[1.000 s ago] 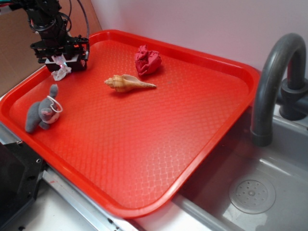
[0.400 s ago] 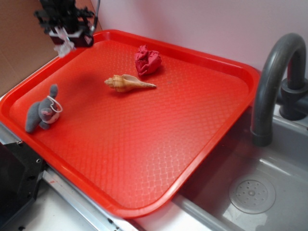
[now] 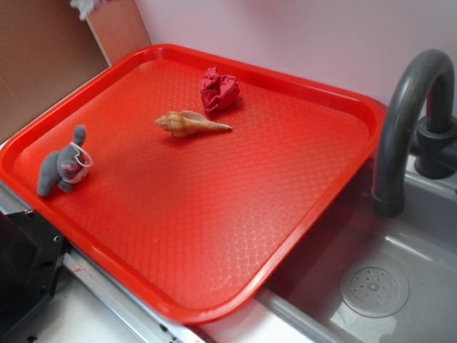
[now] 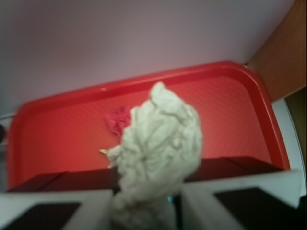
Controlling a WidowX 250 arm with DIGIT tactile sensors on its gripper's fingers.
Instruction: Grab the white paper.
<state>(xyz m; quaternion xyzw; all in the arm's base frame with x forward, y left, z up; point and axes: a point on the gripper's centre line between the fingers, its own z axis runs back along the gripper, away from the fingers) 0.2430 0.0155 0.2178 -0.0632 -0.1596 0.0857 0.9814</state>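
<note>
Exterior view: a red tray (image 3: 300,214) lies beside a grey sink (image 3: 400,286), with a dark curved faucet (image 3: 407,121) rising at the right. On the tray rest a crumpled red paper wad (image 3: 218,89) near the far rim, a tan conch shell (image 3: 191,123) just in front of it and apart from it, and a grey plush bunny (image 3: 63,163) by the left rim, well apart from both. A brown board (image 3: 43,64) stands behind the tray's left corner. At the top left edge of the frame a small scrap of the white paper (image 3: 85,6) shows, clear of the tray surface; the gripper itself is out of this frame. Wrist view: the gripper (image 4: 146,203) appears at the bottom edge, its two pale fingers (image 4: 57,208) flanking the lower end of the white paper (image 4: 158,153). The wad fills the gap between the jaws, which are clamped on it, and it stands up in front of the lens, lumpy and slightly blurred. Behind it lies the tray (image 4: 225,96), seen from above, with the red wad (image 4: 116,122) partly hidden by the white paper and a sliver of the shell (image 4: 103,152) at the wad's left edge. A pale wall (image 4: 120,38) runs behind the tray.
</note>
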